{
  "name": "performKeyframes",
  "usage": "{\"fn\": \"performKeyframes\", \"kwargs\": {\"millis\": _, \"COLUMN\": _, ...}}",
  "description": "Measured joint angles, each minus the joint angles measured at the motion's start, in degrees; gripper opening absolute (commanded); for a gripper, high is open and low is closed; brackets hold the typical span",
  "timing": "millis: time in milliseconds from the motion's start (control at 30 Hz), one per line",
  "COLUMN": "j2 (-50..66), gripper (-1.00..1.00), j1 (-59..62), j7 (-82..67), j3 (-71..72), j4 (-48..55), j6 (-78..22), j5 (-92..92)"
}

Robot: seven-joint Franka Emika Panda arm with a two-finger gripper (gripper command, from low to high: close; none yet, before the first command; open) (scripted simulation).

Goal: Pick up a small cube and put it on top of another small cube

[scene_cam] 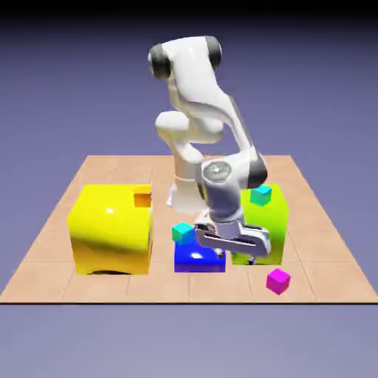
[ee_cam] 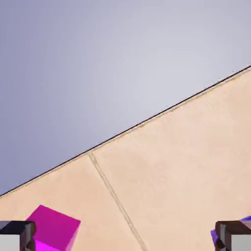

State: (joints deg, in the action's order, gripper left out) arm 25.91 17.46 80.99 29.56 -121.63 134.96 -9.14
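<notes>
On the tan tiled table (scene_cam: 52, 255) three big blocks are sitting in a row: one yellow block (scene_cam: 111, 229) at the exterior view's left, one blue block (scene_cam: 193, 258) in the middle, and one green block (scene_cam: 267, 221) at the exterior view's right. Two small teal cubes are showing, one teal cube (scene_cam: 182, 233) resting on the blue block and another teal cube (scene_cam: 260, 195) resting on top of the green block. One small orange cube (scene_cam: 142, 198) is sitting on the yellow block near its back corner. One small magenta cube (scene_cam: 277, 280) is lying on the table by itself, near the front edge, just in front of the green block and apart from everything else. The white arm (scene_cam: 196, 103) is bending down over the blocks, and its gripper (scene_cam: 235, 242) is hanging low between the blue block and the green block. Its two fingers are standing wide apart and are holding nothing. Through the hand view, the magenta cube (ee_cam: 53, 229) is showing right beside the finger tip (ee_cam: 17, 235) at the picture's bottom corner, and a bit of blue is peeking out by the other finger tip (ee_cam: 234, 236).
</notes>
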Motion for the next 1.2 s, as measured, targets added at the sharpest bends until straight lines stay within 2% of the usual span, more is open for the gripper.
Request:
{"fn": "performKeyframes", "kwargs": {"millis": 400, "j2": 24.64, "gripper": 0.00, "j1": 7.64, "j7": 16.21, "j3": 12.43, "j4": 16.56, "j6": -16.43, "j5": -3.84}}
{"fn": "performKeyframes", "kwargs": {"millis": 533, "j2": 29.43, "gripper": 0.00, "j1": 4.21, "j7": 15.38, "j3": 11.05, "j4": 14.52, "j6": -8.96, "j5": -3.42}}
{"fn": "performKeyframes", "kwargs": {"millis": 567, "j2": 29.44, "gripper": -1.00, "j1": 4.20, "j7": 15.37, "j3": 11.05, "j4": 14.51, "j6": -8.94, "j5": -3.42}}
{"fn": "performKeyframes", "kwargs": {"millis": 633, "j2": 29.44, "gripper": -1.00, "j1": 4.20, "j7": 15.35, "j3": 11.05, "j4": 14.51, "j6": -8.92, "j5": -3.46}}
{"fn": "performKeyframes", "kwargs": {"millis": 733, "j2": 24.66, "gripper": -1.00, "j1": 7.63, "j7": 16.16, "j3": 12.43, "j4": 16.56, "j6": -16.36, "j5": -3.95}}
{"fn": "performKeyframes", "kwargs": {"millis": 967, "j2": 16.90, "gripper": -1.00, "j1": 1.44, "j7": -1.25, "j3": 4.44, "j4": 15.33, "j6": -24.44, "j5": 4.87}}
{"fn": "performKeyframes", "kwargs": {"millis": 1200, "j2": 5.59, "gripper": -1.00, "j1": -7.22, "j7": -18.56, "j3": -9.64, "j4": 9.68, "j6": -34.19, "j5": 9.76}}
